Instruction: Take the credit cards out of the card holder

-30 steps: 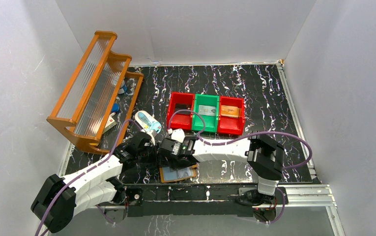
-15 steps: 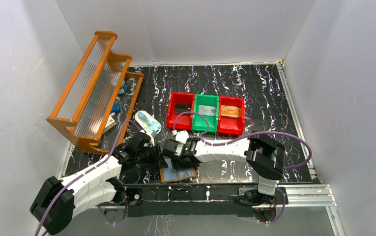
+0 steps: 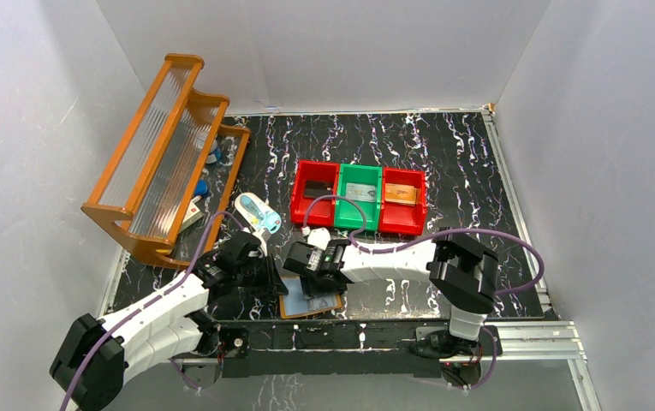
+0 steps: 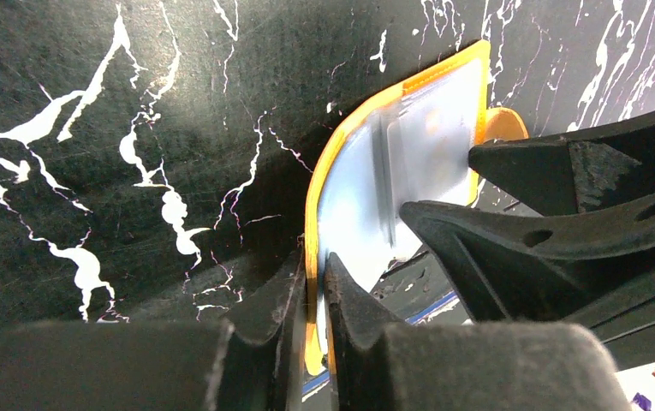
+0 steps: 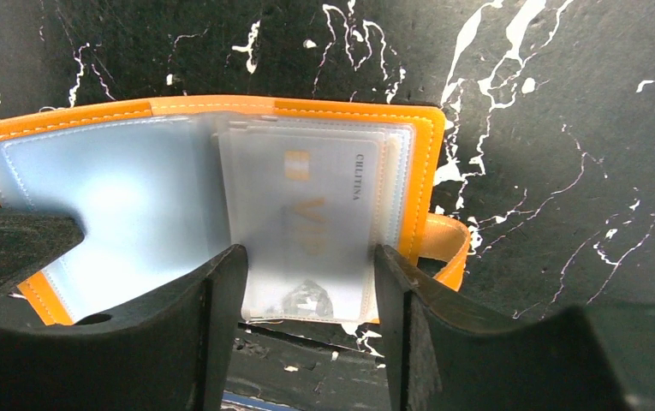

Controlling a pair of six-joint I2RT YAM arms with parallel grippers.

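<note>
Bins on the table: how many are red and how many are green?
Red bins: 2
Green bin: 1
Total: 3

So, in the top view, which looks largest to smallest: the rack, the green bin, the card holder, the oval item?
1. Rack, clearly largest.
2. Green bin.
3. Card holder and oval item look alike; the first is partly hidden, so I leave them unranked.
</note>
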